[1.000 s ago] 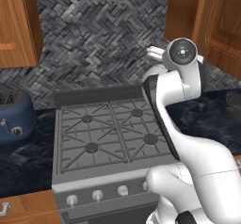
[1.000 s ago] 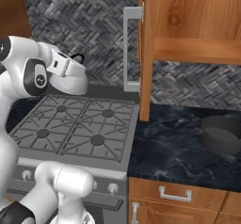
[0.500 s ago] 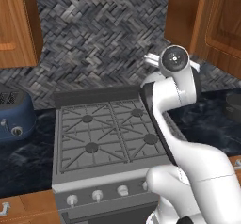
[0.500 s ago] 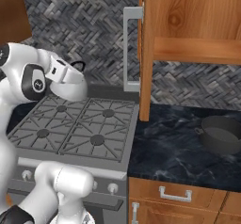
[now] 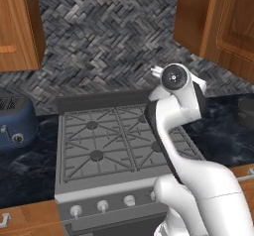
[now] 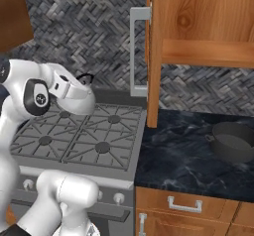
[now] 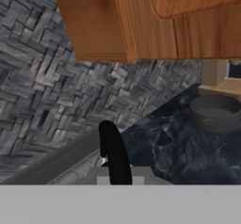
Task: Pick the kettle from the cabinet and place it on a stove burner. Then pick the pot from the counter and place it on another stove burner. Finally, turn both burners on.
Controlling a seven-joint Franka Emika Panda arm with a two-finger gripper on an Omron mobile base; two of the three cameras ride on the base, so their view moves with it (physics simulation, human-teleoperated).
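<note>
Lower now: kettle (image 6: 79,98) in gripper (image 7: 114,169)

orange-brown wood-grain cabinet (image 6: 198,31), black white-veined counter (image 6: 183,163), dark grey pot (image 6: 233,141), blue toaster (image 5: 15,123), grey herringbone backsplash (image 5: 109,46).

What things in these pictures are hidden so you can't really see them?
- The kettle: in the right base view the arm covers most of it; just its black handle and pale body peek out.
- The gripper: in the hand view its tips sit behind the kettle's handle, so the grip itself is hidden.
- The pot: cut off by the right edge of the left base view.
- The stove burners: the arm hides the right-hand ones there.
</note>
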